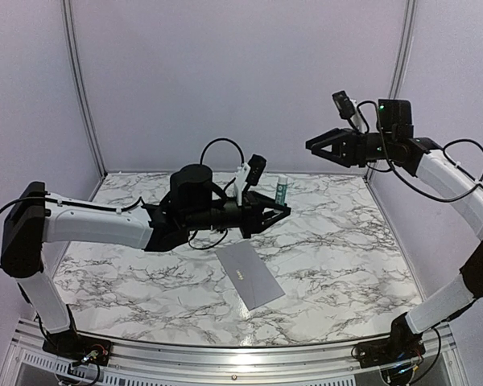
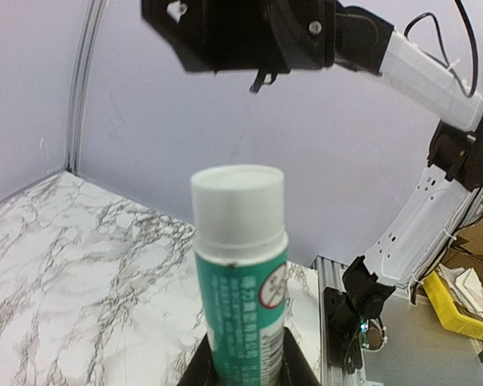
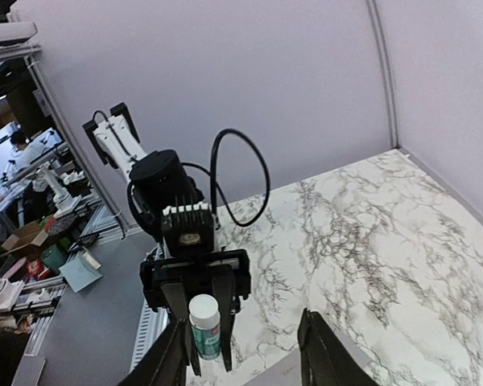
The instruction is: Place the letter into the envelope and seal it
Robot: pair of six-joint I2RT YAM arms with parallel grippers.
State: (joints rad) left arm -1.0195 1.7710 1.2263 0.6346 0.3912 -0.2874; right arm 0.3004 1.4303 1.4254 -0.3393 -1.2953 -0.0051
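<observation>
Marble table [image 1: 346, 249]; envelope [image 1: 249, 276] flat, plain grey (flap seemingly shut), skewed

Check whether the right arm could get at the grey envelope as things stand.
Probably yes: the envelope lies flat and uncovered, the right hand hangs raised, open and empty, and the left hand grips the tube farther back.

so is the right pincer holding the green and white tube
No, the tube sits between the left pincer's fingers, while the right pincer is open with nothing in it.
</observation>
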